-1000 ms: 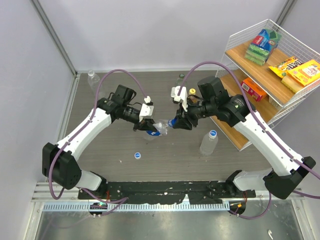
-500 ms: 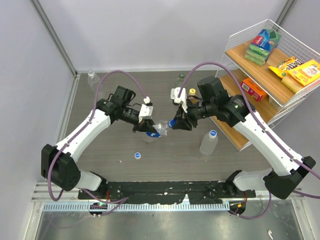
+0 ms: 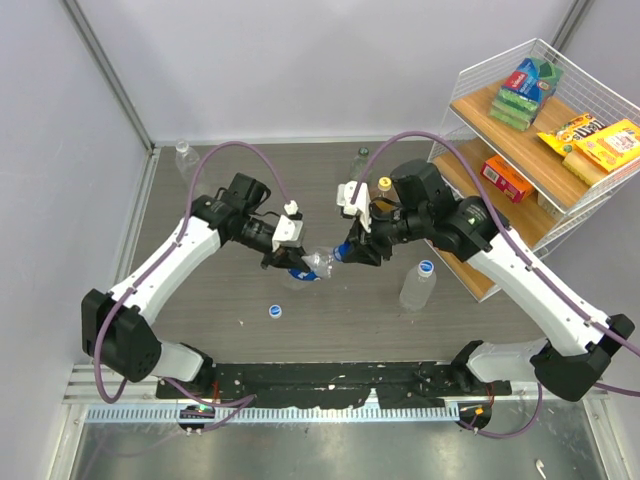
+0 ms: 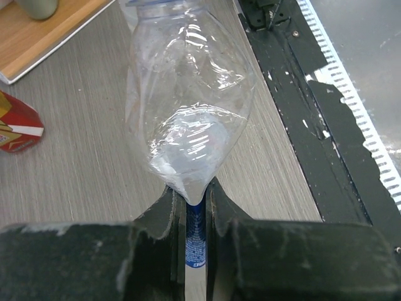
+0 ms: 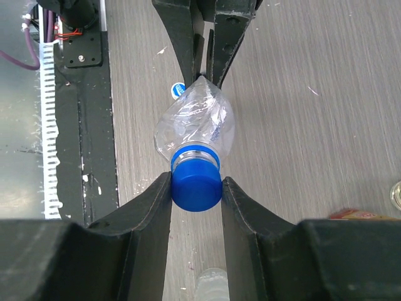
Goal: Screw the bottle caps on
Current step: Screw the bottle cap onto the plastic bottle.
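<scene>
A crushed clear bottle (image 3: 318, 262) with a blue label hangs above the table's middle, held from both ends. My left gripper (image 3: 298, 262) is shut on its squashed body (image 4: 188, 106), and the blue label (image 4: 195, 241) shows between the fingers. My right gripper (image 3: 345, 252) is shut on the dark blue cap (image 5: 195, 184), which sits on the bottle's neck (image 5: 195, 152). In the right wrist view the left fingers (image 5: 182, 37) pinch the bottle's far end. A white cap with a blue middle (image 3: 274, 311) lies loose on the table.
A clear bottle (image 3: 417, 285) with a blue-and-white cap stands right of centre. A yellow-capped bottle (image 3: 384, 186) stands behind my right wrist. More clear bottles stand at the back (image 3: 360, 160) and back left (image 3: 185, 157). A wire shelf with snack boxes (image 3: 520, 150) fills the right side.
Both grippers and the bottle between them have drifted slightly toward the near left. Both grips are unchanged.
</scene>
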